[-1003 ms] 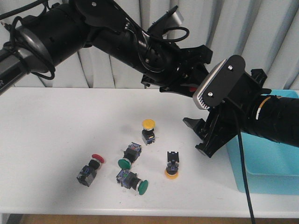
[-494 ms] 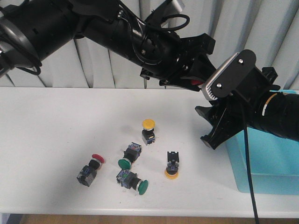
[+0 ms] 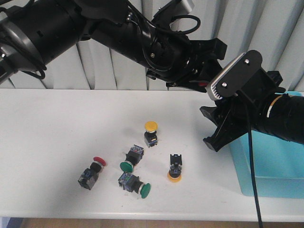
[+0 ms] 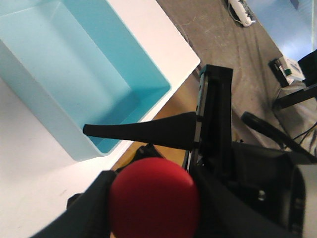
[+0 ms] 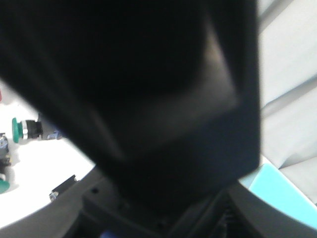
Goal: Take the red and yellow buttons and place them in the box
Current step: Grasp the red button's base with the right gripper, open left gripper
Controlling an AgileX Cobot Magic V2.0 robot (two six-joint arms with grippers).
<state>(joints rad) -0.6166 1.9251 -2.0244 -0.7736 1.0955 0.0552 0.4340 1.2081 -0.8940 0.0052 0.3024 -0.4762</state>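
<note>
My left gripper [image 3: 203,83] is shut on a red button [image 4: 153,196] and holds it high above the table, left of the light-blue box [image 3: 278,166]. The box also shows in the left wrist view [image 4: 74,64], with nothing in the part I see. My right gripper [image 3: 205,127] is shut on the same button, just below the left one at the box's near-left corner. On the table lie a second red button [image 3: 98,160], an upright yellow button [image 3: 150,126] and a yellow button [image 3: 174,176] resting on its cap.
Two green-capped switches [image 3: 126,166] [image 3: 144,190] lie among the buttons; both show in the right wrist view [image 5: 19,130]. My left arm fills most of the right wrist view. The table's front edge runs just below the buttons.
My left arm has carried the red button to the right, toward the box. My right gripper moved a little right, then held still. The buttons on the table have not moved.
</note>
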